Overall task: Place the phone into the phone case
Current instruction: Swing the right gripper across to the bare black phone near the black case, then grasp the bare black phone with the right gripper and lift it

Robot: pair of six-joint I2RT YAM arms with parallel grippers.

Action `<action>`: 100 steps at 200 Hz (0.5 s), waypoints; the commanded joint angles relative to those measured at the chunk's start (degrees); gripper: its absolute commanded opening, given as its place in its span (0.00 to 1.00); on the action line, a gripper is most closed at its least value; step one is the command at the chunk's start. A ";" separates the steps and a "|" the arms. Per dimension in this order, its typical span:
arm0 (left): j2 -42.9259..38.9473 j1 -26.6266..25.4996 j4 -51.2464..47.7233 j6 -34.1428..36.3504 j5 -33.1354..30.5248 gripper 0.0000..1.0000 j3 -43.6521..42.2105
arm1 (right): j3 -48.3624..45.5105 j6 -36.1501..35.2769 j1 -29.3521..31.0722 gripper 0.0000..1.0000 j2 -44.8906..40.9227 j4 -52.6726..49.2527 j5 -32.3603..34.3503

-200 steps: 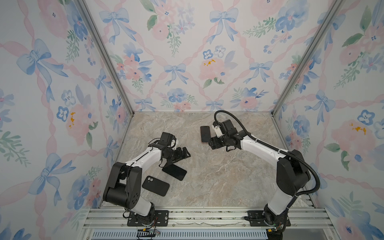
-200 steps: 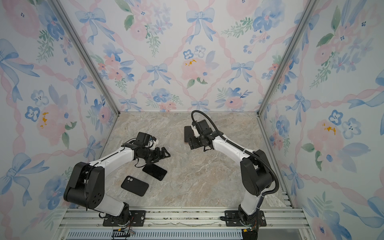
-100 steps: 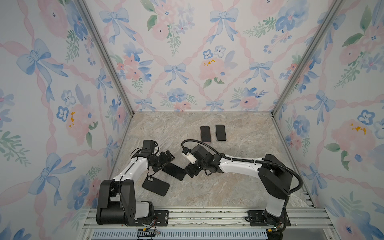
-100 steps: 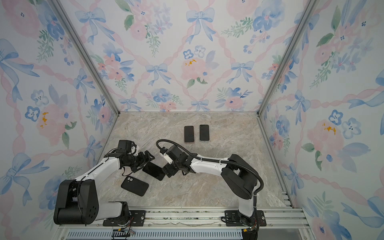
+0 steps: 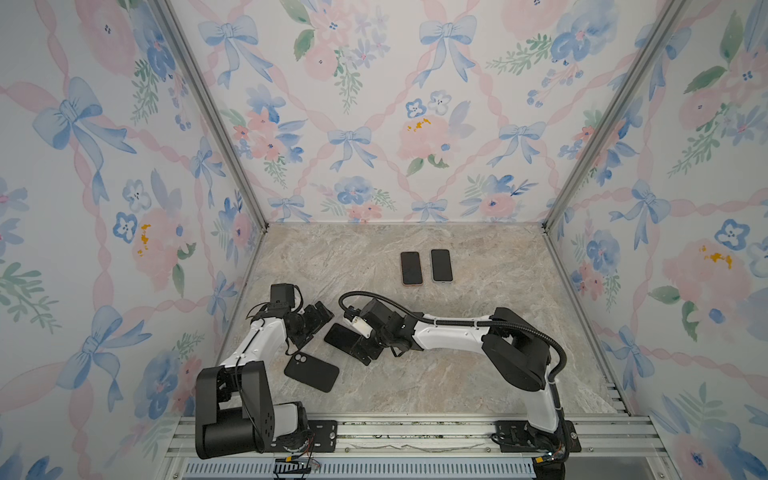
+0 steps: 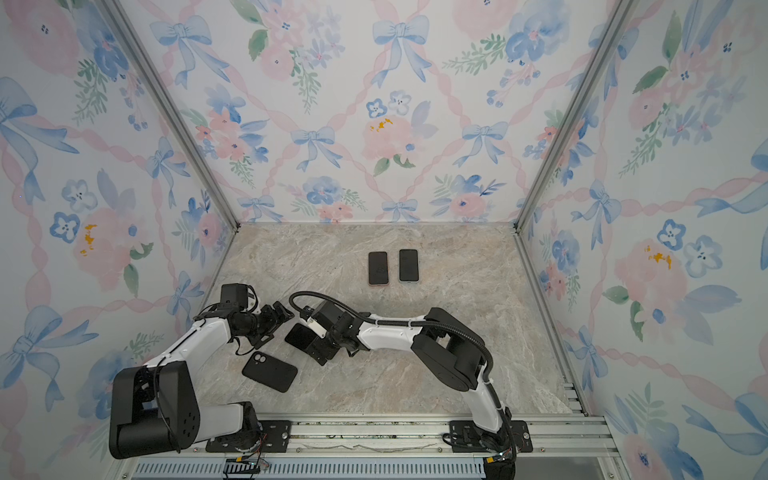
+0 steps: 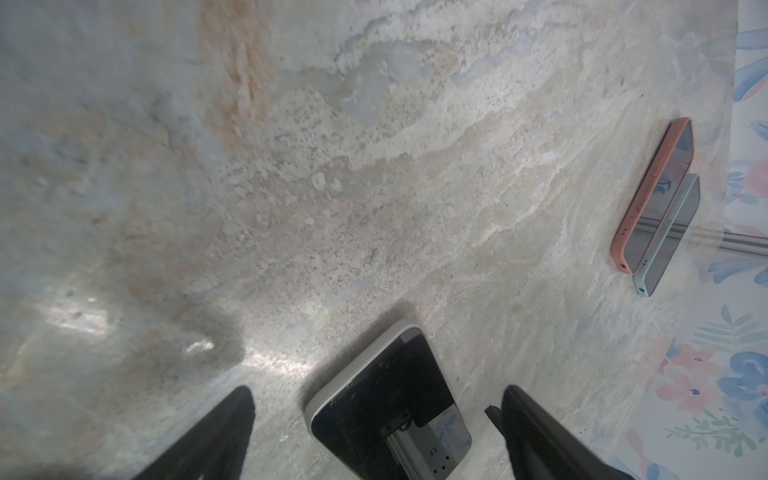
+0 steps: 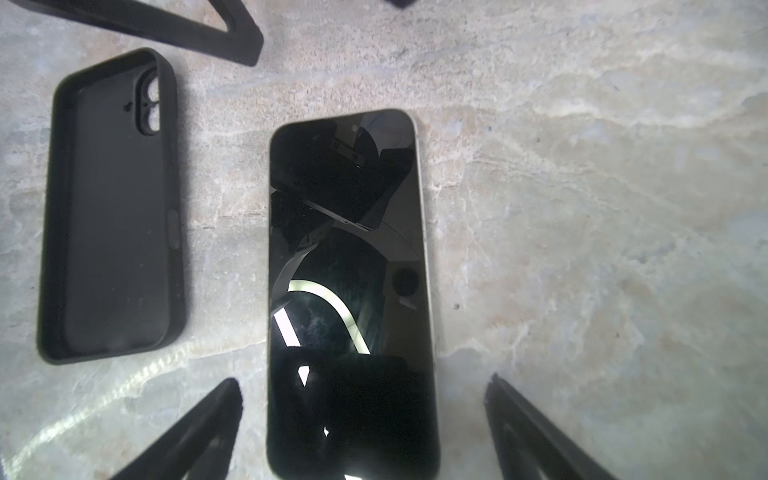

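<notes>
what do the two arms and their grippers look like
Both arms have white links between chunky black joint housings: left arm, right arm. A black ribbed cable runs along the right one. The left gripper and right gripper each have two black tapered fingers.

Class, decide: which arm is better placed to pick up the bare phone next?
Probably right: the right tool, open, squarely straddles the phone; the left tool meets one corner at an angle.

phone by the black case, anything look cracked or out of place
Nothing stands out. The phone lies flat, screen up, beside the empty black case, apart from it; the streaks on its glass look like reflections.
</notes>
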 commanded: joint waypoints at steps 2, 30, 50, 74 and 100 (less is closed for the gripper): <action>1.26 0.37 -0.18 -0.86 0.70 0.94 -0.62 | 2.87 -1.56 0.62 0.94 2.40 -3.02 -0.17; 1.36 0.36 -0.27 -0.96 0.85 0.93 -0.71 | 4.10 -2.10 1.10 0.95 4.06 -4.47 0.54; 1.69 0.40 -0.17 -0.96 0.94 0.93 -0.69 | 4.10 -2.33 1.35 0.95 4.87 -5.01 1.14; 2.75 0.41 0.29 -0.94 1.65 0.91 -0.71 | 4.00 -2.39 1.76 0.96 5.46 -5.54 2.43; 3.85 0.39 1.38 -1.39 2.76 0.90 -1.08 | 3.84 -2.85 2.59 0.96 6.11 -6.59 4.99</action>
